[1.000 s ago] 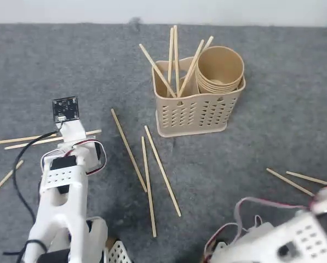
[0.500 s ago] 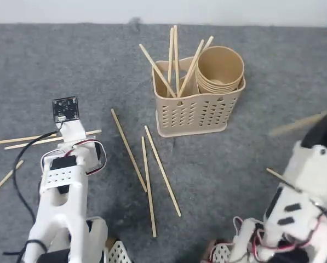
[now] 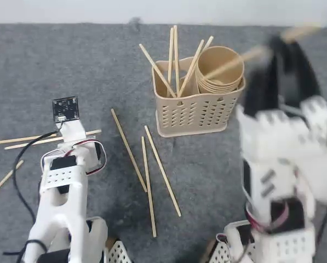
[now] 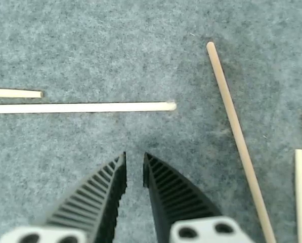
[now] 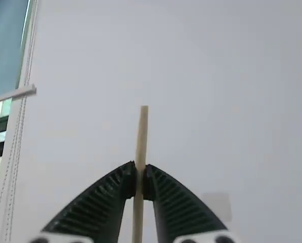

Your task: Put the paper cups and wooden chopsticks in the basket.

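A beige slotted basket (image 3: 195,112) stands on the grey carpet, with a stack of paper cups (image 3: 221,68) and several wooden chopsticks (image 3: 173,55) upright in it. My right arm (image 3: 281,142) is raised just right of the basket. Its gripper (image 5: 139,169) is shut on a chopstick (image 5: 142,129), and that stick (image 3: 245,56) slants over the cups. Three loose chopsticks (image 3: 148,181) lie in front of the basket, and more (image 3: 42,139) lie at the left. My left gripper (image 4: 134,158) hovers low over the carpet near one chopstick's end (image 4: 161,107), its fingers nearly touching with nothing between them.
Another chopstick (image 4: 236,131) runs along the carpet past the left gripper. The left arm (image 3: 64,186) stands at the front left with its cable beside it. A pale wall borders the carpet's far edge behind the basket.
The right arm has swung up from the front right corner to beside the basket, carrying a chopstick up over the cups. The left arm has not moved.
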Robot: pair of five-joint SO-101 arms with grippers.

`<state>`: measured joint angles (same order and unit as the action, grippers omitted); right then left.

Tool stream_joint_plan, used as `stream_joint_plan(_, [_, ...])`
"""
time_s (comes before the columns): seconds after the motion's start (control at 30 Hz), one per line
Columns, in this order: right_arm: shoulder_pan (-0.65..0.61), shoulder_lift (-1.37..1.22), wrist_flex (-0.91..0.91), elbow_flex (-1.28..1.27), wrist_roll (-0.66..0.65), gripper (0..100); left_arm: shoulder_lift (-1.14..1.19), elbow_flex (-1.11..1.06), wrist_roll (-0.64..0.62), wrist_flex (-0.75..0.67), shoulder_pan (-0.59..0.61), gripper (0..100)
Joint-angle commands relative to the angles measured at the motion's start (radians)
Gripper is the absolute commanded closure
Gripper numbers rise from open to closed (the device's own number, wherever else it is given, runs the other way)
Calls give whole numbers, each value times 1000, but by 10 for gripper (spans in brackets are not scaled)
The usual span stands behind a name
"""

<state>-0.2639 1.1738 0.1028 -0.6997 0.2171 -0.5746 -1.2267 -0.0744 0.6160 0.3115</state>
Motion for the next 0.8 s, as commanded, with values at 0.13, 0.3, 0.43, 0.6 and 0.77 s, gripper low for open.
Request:
stream_joint_plan(0.13, [-77, -397, 19, 193, -26, 991, -35, 12, 35, -21, 6, 948])
stream_joint_plan(0.3, [-81, -588, 19, 207, -26, 991, -35, 12, 35, -21, 6, 948])
stream_joint_plan(0.43, [-77, -696, 19, 206, -26, 991, -35, 12, 35, -21, 6, 948])
stream_joint_plan(0.6, [-81, -714, 16, 161, -25, 886, -35, 12, 35, -21, 6, 948])
stream_joint_plan(0.77, [-81, -618, 8, 94, -25, 837, -35, 12, 35, -21, 6, 948])
